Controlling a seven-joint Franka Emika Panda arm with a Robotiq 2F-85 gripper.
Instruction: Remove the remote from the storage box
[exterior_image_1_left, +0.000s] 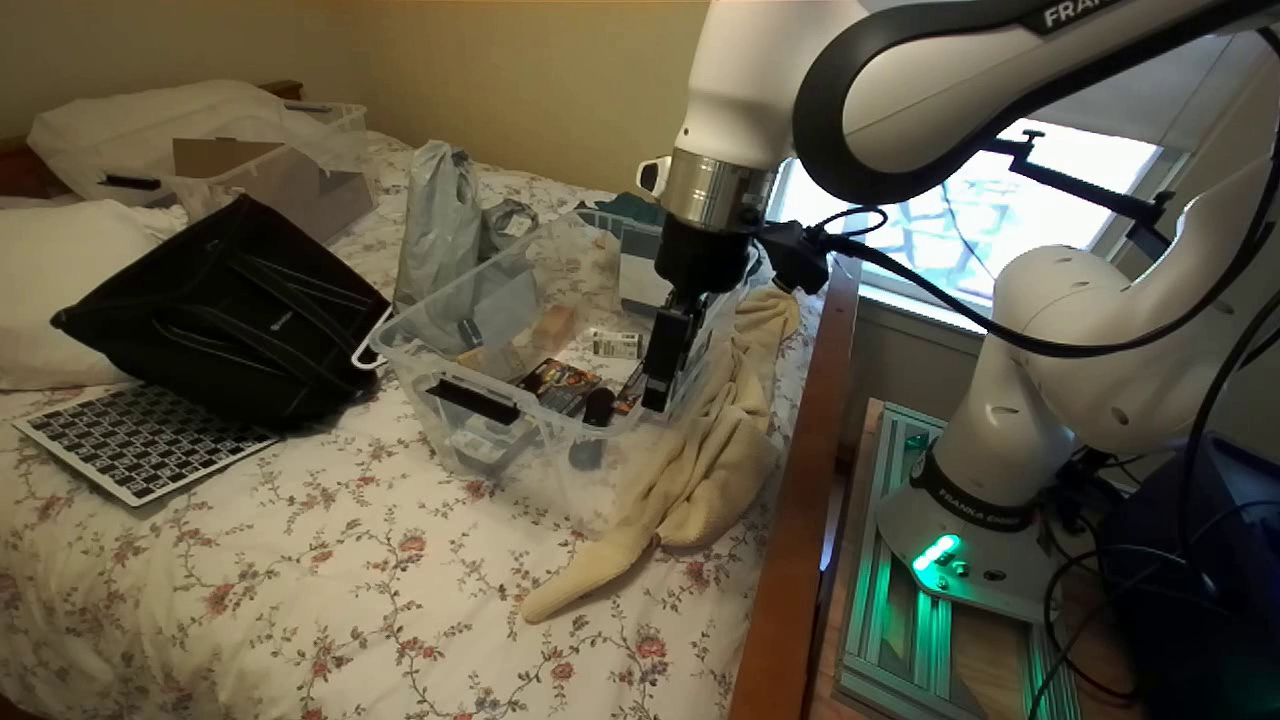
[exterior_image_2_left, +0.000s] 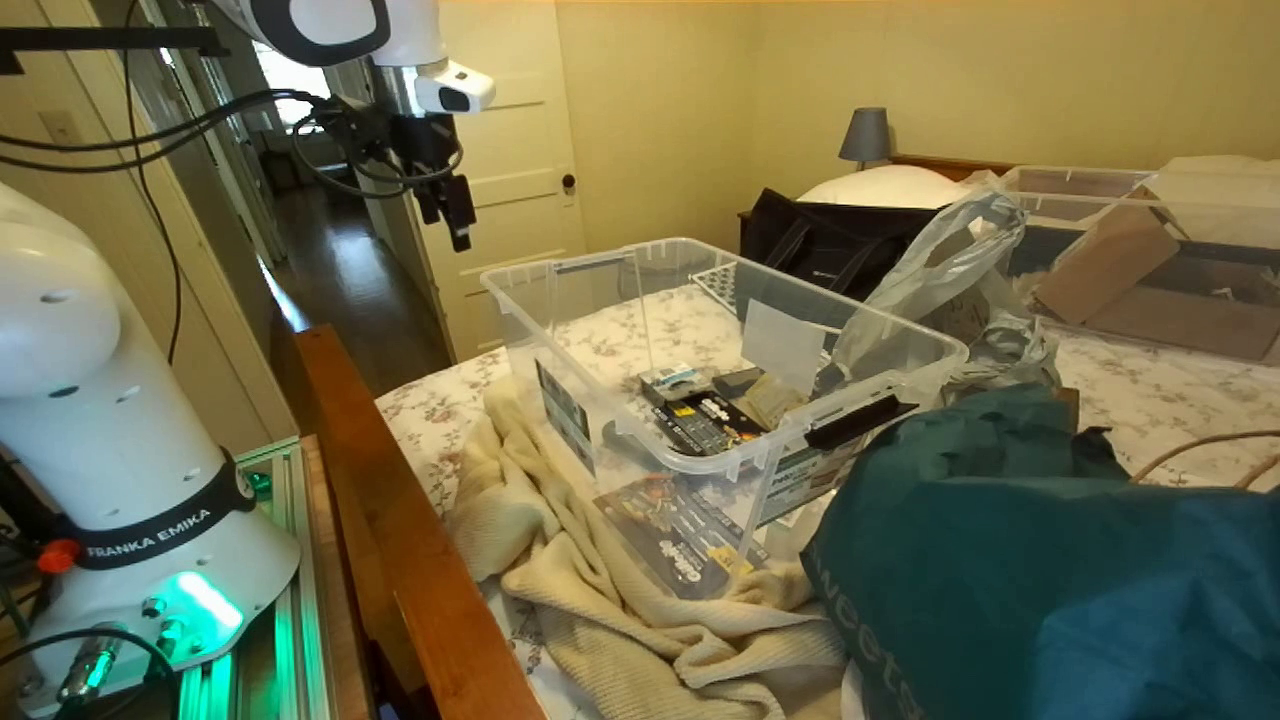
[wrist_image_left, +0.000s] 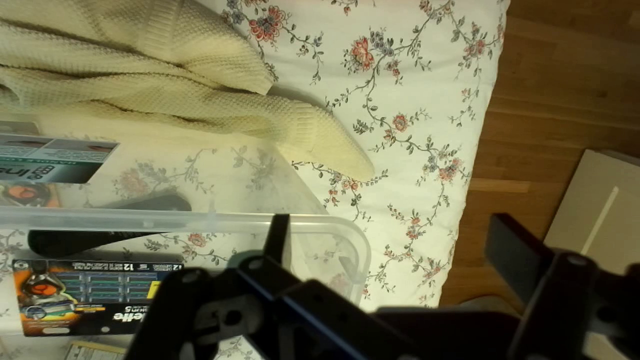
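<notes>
The clear storage box (exterior_image_2_left: 700, 463) stands on the bed and holds several packages. A long black object with a rounded end, apparently the remote (wrist_image_left: 75, 243), lies inside along one wall in the wrist view. It shows also as a dark rounded shape (exterior_image_1_left: 600, 407) near the box's corner in an exterior view. Beside it lies a black and orange Gillette pack (wrist_image_left: 95, 295). My gripper (wrist_image_left: 390, 220) is open with nothing between its fingers. It hangs higher than the rim near one corner of the box, as both exterior views show; its left finger overlaps the rim in the wrist view.
A beige sweater (exterior_image_1_left: 690, 460) lies against the box, beside the wooden bed rail (exterior_image_2_left: 430, 580). Around the box are a grey plastic bag (exterior_image_1_left: 440, 220), a black bag (exterior_image_1_left: 230, 310), a checkered board (exterior_image_1_left: 140, 445) and a dark teal bag (exterior_image_2_left: 1050, 560). Another clear bin (exterior_image_2_left: 1230, 215) stands behind.
</notes>
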